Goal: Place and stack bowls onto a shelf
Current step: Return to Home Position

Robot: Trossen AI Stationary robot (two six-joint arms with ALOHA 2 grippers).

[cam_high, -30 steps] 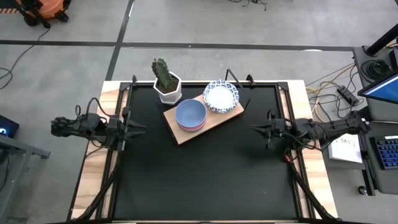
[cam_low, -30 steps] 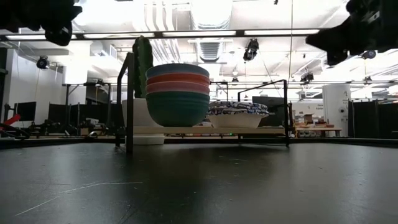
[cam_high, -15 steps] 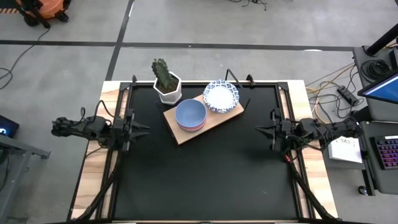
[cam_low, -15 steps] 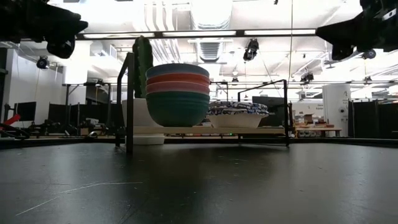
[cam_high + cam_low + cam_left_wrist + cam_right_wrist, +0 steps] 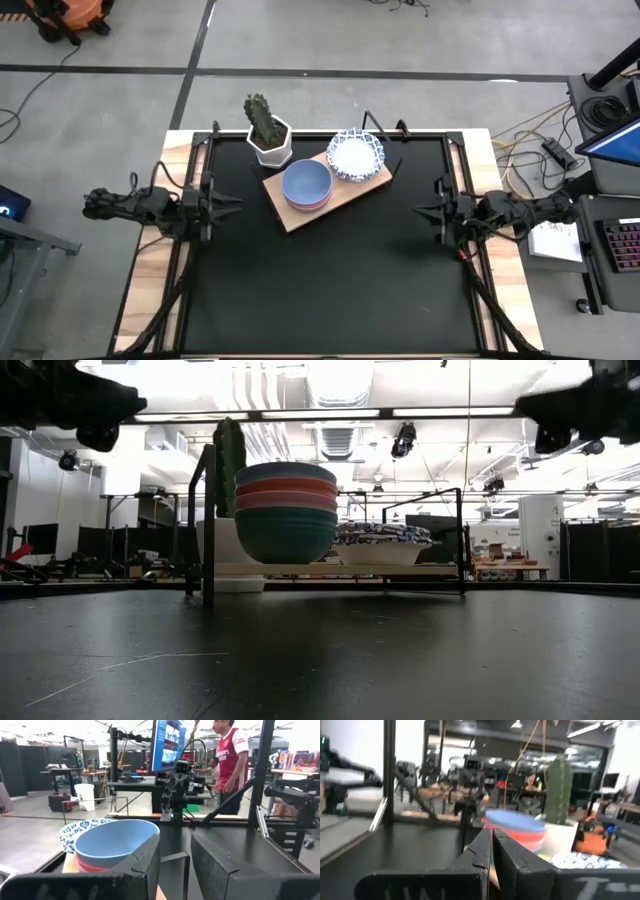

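Black tabletop (image 5: 330,290) edged in pale wood, on a grey concrete floor. Beyond it, an open workshop under ceiling lights, with a person in a red shirt (image 5: 230,755) standing far off in the left wrist view.

Mid-left of the high view: left gripper (image 5: 228,207) at the table's edge, aimed toward the centre and well apart from the bowls. Fingers (image 5: 145,860) parted with a clear gap, holding nothing. Looks like a parked pose, kept clear of the finished work.

Upper centre: white hexagonal cactus pot (image 5: 270,150) just beside the shelf's upper-left corner. No part of the job.

Centre: wooden shelf (image 5: 350,190) lying diagonally. On its lower-left half, the plain bowl stack (image 5: 307,185), blue on top. From table height, blue, red, pink and green from top down, nested squarely. On the upper-right end, the patterned bowl stack (image 5: 355,155), white with blue scalloped rims; how many are in it is hard to tell. Nested, probably, because the board is too short for the bowls side by side. No loose bowl anywhere on the table, so stacking judged complete.

Mid-right: right gripper (image 5: 425,212) at the opposite edge, facing inward, well apart from the shelf. Fingers (image 5: 475,855) pressed nearly together around nothing.
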